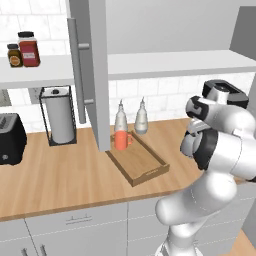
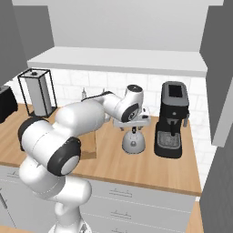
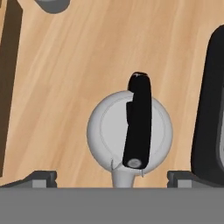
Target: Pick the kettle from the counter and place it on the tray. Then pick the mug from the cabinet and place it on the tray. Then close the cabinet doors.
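Note:
The silver-grey kettle (image 3: 109, 131) stands on the wood counter (image 1: 60, 175), its black handle (image 3: 139, 122) across the top. My gripper (image 3: 113, 179) hangs open straight above it, one fingertip on each side and clear of the body. In the right base view, the gripper (image 2: 133, 129) is just over the kettle (image 2: 133, 143). The brown tray (image 1: 145, 162) lies on the counter to the left. The orange-red mug (image 1: 121, 140) appears to stand inside its far end, just right of an open cabinet door (image 1: 97, 75). The cabinet shelf (image 1: 175, 62) is exposed.
A black coffee machine (image 2: 170, 119) stands close to the right of the kettle. Two slim bottles (image 1: 141, 119) stand behind the tray. Further left are a paper towel holder (image 1: 60, 116) and a black toaster (image 1: 10, 137). Jars (image 1: 29, 49) sit on the shelf. The other door (image 2: 223, 68) hangs open at right.

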### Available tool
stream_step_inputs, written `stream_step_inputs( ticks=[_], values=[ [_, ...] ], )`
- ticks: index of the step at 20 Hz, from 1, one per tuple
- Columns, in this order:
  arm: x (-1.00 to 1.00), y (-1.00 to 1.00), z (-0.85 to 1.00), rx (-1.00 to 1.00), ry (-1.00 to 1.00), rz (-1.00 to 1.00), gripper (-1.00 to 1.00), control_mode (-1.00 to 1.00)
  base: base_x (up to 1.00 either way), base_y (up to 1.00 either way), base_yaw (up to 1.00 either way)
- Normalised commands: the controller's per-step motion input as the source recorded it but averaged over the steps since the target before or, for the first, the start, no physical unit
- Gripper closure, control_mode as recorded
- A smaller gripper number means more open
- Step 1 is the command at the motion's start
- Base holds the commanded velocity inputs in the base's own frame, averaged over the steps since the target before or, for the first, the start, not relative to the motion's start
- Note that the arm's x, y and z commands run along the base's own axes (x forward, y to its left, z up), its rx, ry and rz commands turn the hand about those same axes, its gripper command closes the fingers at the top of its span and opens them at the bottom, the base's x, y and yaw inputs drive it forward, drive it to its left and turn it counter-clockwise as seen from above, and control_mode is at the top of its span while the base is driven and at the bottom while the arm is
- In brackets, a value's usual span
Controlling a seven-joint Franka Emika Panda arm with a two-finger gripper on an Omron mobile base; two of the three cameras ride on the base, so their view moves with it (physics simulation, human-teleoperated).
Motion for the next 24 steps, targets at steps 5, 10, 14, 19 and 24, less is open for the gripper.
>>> stream_step_inputs(
  ticks=[5, 10, 14, 19, 24],
  values=[
    [0.15, 0.0, -0.1, 0.0, 0.0, 0.05, -1.0, -1.0, 0.0, 0.0, 0.0],
    [0.13, 0.0, -0.11, 0.0, 0.0, 0.06, -1.0, -1.0, 0.0, 0.0, 0.0],
    [0.13, 0.0, -0.07, 0.0, 0.0, 0.06, -1.0, -1.0, 0.0, 0.0, 0.0],
    [0.13, 0.0, -0.03, 0.0, 0.0, 0.05, -1.0, -1.0, 0.0, 0.0, 0.0],
    [0.13, -0.03, -0.03, 0.0, 0.0, 0.05, -1.0, -1.0, 0.0, 0.0, 0.0]
  ],
)
